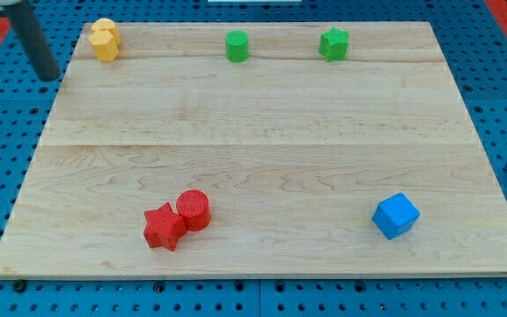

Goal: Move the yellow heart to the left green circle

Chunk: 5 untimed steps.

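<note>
The yellow heart [105, 40] sits at the board's top left corner. The green circle [237, 46] stands to its right along the top edge, well apart from it. My tip [49, 76] is the lower end of the dark rod at the view's top left, off the board's left edge, left of and a little below the yellow heart, not touching it.
A green star [334, 44] lies right of the green circle. A red star [164, 227] and a red circle [194, 210] touch at the bottom left. A blue cube [396, 216] sits at the bottom right. The wooden board [262, 132] rests on a blue pegboard.
</note>
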Motion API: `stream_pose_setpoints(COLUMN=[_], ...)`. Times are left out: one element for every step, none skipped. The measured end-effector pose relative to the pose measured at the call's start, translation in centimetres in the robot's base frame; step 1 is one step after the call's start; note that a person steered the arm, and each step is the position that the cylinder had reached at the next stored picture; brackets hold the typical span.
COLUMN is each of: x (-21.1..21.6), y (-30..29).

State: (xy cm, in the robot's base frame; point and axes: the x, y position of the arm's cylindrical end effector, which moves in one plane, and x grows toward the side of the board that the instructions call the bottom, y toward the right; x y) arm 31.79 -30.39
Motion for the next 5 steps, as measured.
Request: stream_pose_setpoints(x=[-6.5, -11.1, -8.8, -3.0, -3.4], y=[0.6, 3.6, 14.6, 23.7, 17.6])
